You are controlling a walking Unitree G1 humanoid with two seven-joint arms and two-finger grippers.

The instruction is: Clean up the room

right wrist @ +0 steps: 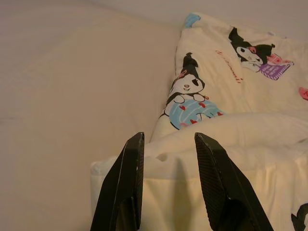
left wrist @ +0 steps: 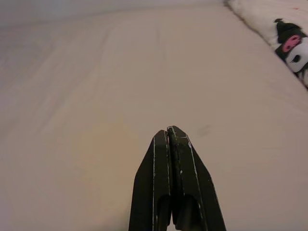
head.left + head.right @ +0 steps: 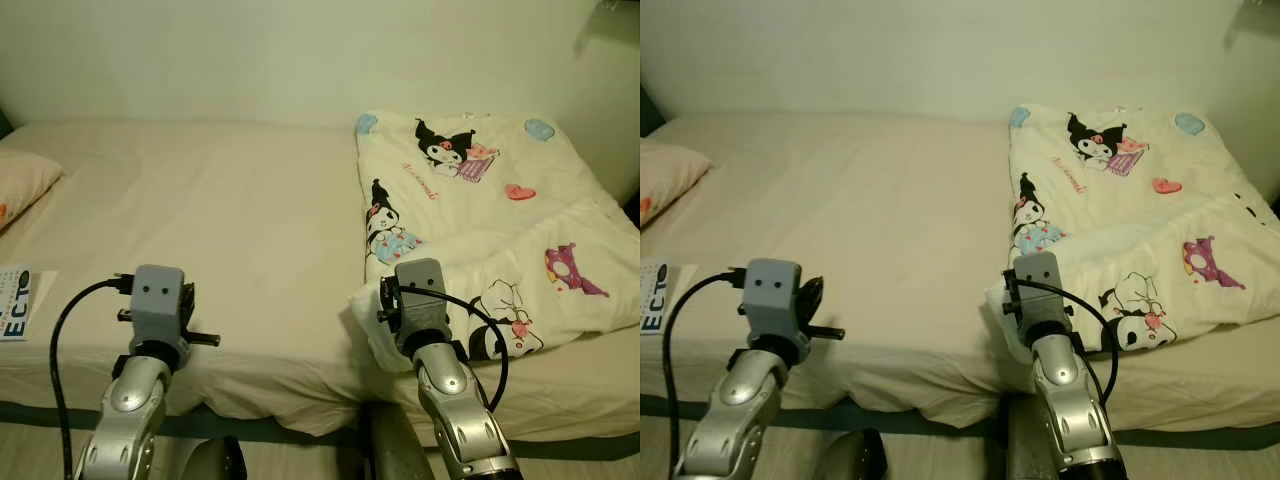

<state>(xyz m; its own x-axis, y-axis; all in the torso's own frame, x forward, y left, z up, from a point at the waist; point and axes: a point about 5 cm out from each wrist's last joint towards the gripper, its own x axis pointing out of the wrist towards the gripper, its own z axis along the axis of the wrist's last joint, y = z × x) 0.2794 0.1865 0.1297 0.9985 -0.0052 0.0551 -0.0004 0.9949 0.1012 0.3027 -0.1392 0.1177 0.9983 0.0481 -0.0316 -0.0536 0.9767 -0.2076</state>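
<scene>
Fingers of right gripper (image 1: 166, 142) parted over soft folded cartoon-print quilt (image 1: 226, 144), left gripper (image 2: 169, 132) pressed closed above smooth sheet (image 2: 96, 96)

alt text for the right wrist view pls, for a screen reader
The right gripper, fingers open, hovers at the near corner of a folded cream cartoon-print blanket lying on a beige bed sheet. A folded edge shows between the two black fingers; contact cannot be told.

Two silver segmented arms, each topped by a grey boxy wrist module with two small dark holes and a looping black cable — left hand (image 2: 168, 137) and right hand (image 1: 166, 144) have long black tapered fingers.
</scene>
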